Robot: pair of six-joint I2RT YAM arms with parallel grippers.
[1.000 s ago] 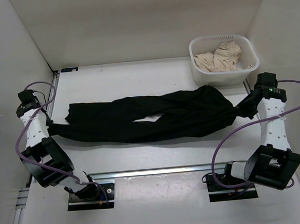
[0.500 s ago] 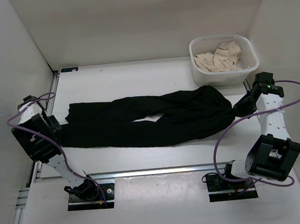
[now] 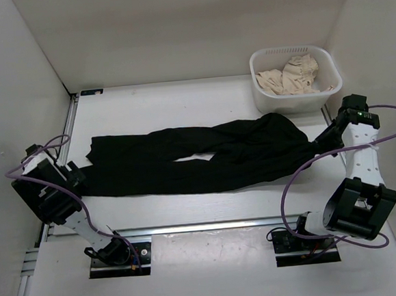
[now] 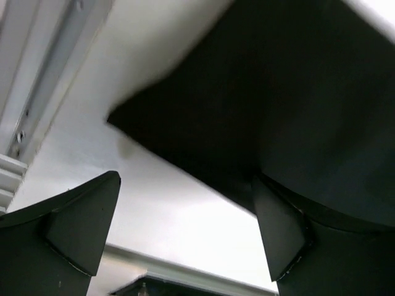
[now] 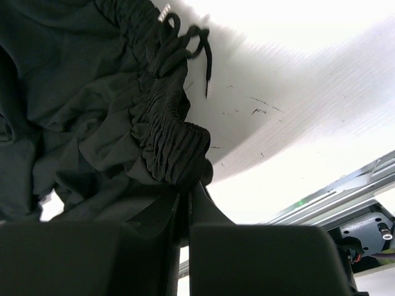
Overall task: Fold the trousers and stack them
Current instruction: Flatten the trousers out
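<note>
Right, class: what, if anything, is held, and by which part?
The right gripper pinches the trousers by the gathered waistband; the left gripper is open, holding nothing.

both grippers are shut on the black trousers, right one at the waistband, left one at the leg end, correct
Not the left. The left gripper is open, fingers spread wide at the leg end of the trousers, as the left wrist view shows. The right gripper is shut on the waistband.
</note>
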